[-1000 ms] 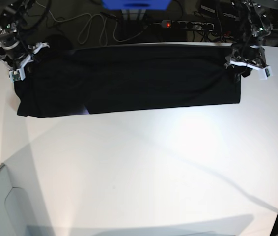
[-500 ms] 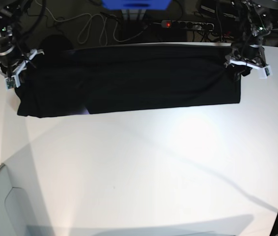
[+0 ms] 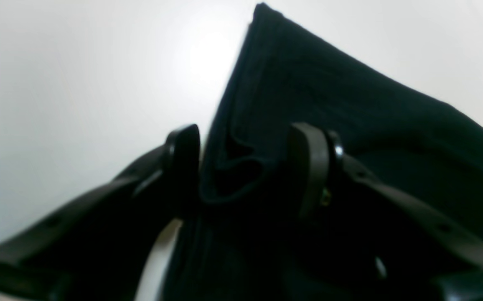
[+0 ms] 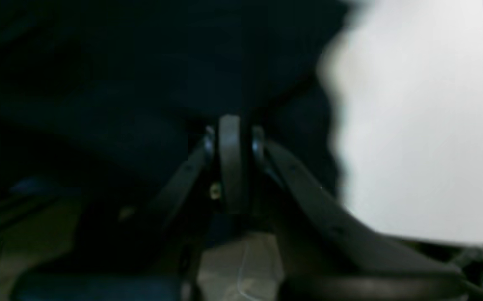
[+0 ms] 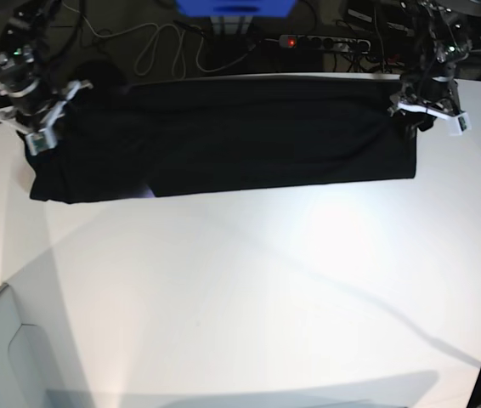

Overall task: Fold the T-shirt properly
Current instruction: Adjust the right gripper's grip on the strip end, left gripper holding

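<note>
The T-shirt (image 5: pixel 223 140) lies as a long black band along the far edge of the white table (image 5: pixel 249 297), folded lengthwise, its plain side up. At its lower edge, near the end on the base view's left, a small pale purple bit of print (image 5: pixel 145 192) looks out from under the cloth. I can read no brand, no label and no writing on the cloth; the wrist views are too dark and blurred for that.

My left claw (image 3: pixel 245 167) stands at the end of the shirt on the base view's right (image 5: pixel 423 106). Its two fingers (image 3: pixel 183 150) are well apart, and a folded corner of the hem sits between them; I cannot tell whether the fingers press on it.

My right claw (image 4: pixel 231 142) is at the other end of the shirt (image 5: pixel 36 115), over the cloth's corner at the table's edge. Its fingers are pressed together, and I cannot tell if any cloth is caught between them.

Behind the table, on the dark floor, lies a power strip (image 5: pixel 325 41) with a red light, and some cables (image 5: pixel 151 47).
</note>
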Robot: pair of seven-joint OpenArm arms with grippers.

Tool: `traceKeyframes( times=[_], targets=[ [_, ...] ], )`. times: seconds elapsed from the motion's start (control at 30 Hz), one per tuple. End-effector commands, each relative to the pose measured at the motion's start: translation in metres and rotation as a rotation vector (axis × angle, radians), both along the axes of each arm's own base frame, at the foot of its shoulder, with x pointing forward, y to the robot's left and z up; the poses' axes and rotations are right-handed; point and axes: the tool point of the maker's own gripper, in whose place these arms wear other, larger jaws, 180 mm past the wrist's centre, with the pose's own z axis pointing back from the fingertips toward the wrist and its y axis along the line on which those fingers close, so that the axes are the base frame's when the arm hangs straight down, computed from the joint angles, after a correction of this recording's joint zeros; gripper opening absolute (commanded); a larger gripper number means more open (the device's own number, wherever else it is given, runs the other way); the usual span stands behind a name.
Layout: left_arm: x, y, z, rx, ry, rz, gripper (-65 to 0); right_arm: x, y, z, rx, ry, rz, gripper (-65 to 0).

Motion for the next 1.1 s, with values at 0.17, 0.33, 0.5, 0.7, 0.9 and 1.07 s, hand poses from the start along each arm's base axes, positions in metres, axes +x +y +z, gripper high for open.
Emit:
traceKeyframes(
  times=[0.17, 0.33, 0.5, 0.7, 0.9, 1.07],
  targets=[
    [0.004, 0.005, 0.009, 0.018, -0.032, 0.0, -32.4, 0.0, 0.05, -0.005, 0.073, 0.005, 0.158, -44.9],
    [0.004, 0.005, 0.009, 0.018, -0.031, 0.0, -32.4, 0.011, 0.065, -0.002, 0.094, -0.019, 0.199, -26.7],
    [0.004, 0.005, 0.009, 0.018, -0.031, 0.0, -32.4, 0.029, 0.081, -0.009, 0.126, -0.022, 0.241, -25.3],
    [0.003, 0.005, 0.009, 0.018, -0.029, 0.0, -32.5, 0.037, 0.093, -0.021, 0.133, 0.01, 0.319, -25.3],
    [0.003, 0.005, 0.009, 0.018, -0.029, 0.0, -32.5, 0.036, 0.097, -0.031, 0.152, 0.036, 0.324, -27.1],
    [0.003, 0.005, 0.009, 0.018, -0.029, 0.001, -32.5, 0.036, 0.097, -0.031, 0.152, 0.036, 0.324, -45.8]
  ],
)
